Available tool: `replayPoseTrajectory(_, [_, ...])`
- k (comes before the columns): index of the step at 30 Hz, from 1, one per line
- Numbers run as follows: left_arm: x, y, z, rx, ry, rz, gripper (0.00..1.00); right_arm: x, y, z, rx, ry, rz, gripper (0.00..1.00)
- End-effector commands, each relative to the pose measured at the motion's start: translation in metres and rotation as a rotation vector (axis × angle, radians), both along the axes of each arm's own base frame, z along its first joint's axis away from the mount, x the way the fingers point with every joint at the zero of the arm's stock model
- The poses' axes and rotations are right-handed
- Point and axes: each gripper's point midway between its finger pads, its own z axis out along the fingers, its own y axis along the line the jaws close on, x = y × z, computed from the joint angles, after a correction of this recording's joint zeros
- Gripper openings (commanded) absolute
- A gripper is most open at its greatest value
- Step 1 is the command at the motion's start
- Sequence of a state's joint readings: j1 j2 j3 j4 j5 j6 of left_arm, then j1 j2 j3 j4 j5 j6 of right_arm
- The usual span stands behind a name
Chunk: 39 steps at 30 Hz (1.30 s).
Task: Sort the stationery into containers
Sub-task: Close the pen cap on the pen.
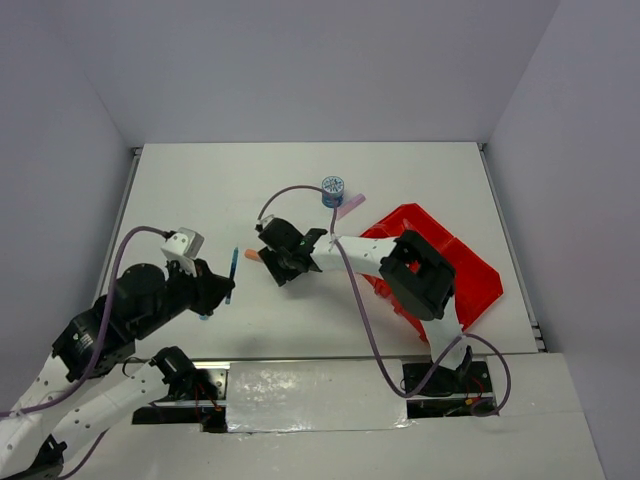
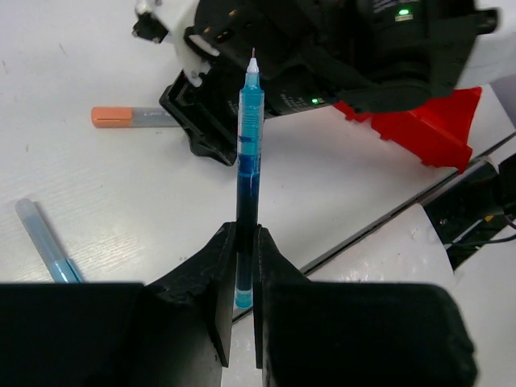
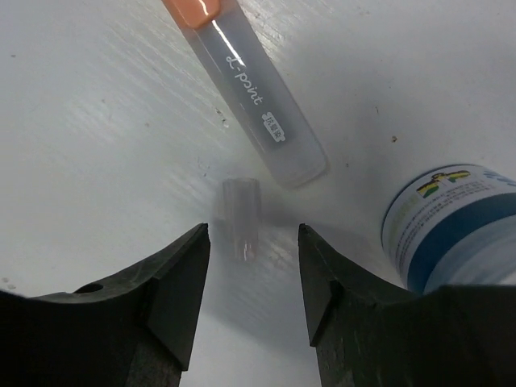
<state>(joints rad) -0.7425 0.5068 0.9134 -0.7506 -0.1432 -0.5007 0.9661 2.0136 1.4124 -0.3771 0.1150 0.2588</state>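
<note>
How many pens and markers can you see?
3. A blue pen held in the left gripper; a light blue pen lying on the table; an orange-capped marker ahead of the right gripper. Others may be hidden.

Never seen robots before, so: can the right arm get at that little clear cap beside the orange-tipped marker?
Probably yes: the right gripper hangs open, straddling the clear cap, with nothing in the way.
</note>
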Motion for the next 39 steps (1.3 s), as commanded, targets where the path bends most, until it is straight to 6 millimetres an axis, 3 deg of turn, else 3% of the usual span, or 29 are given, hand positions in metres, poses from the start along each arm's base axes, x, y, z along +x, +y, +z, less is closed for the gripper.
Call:
replayPoseTrajectory(1, [-0.005, -0.004, 0.019, -0.044, -0.097, -0.064, 0.00, 0.001, 0.007, 0.001, -0.039, -0.009, 0.046, 0.55])
replayPoseTrajectory(5, [-0.012, -0.004, 0.025, -0.080, -0.125, -0.089, 0.00, 0.003, 0.007, -0.012, -0.071, 0.003, 0.055, 0.52])
replayPoseTrajectory(20, [-0.015, -0.008, 0.025, -0.090, -0.124, -0.114, 0.00, -0.009, 0.023, -0.027, -0.079, 0.073, 0.093, 0.48])
replayPoseTrajectory(27, [-0.018, -0.008, 0.027, -0.100, -0.137, -0.127, 0.00, -0.015, 0.016, -0.032, -0.103, 0.087, 0.080, 0.27])
replayPoseTrajectory(29, [-0.018, -0.008, 0.027, -0.100, -0.135, -0.125, 0.00, -0.019, 0.013, -0.034, -0.103, 0.102, 0.074, 0.17])
replayPoseTrajectory(31, [-0.018, -0.007, 0.028, -0.101, -0.138, -0.122, 0.00, -0.024, 0.010, -0.033, -0.090, 0.115, 0.067, 0.00])
replayPoseTrajectory(33, [-0.018, -0.006, 0.028, -0.103, -0.140, -0.118, 0.00, -0.030, 0.012, -0.032, -0.059, 0.135, 0.071, 0.00])
replayPoseTrajectory(38, [-0.019, -0.006, 0.030, -0.110, -0.146, -0.118, 0.00, -0.041, 0.019, 0.006, 0.142, 0.110, 0.038, 0.00])
replayPoseTrajectory(39, [-0.019, -0.006, 0.029, -0.108, -0.146, -0.120, 0.00, -0.039, 0.020, 0.028, 0.200, 0.082, 0.016, 0.00])
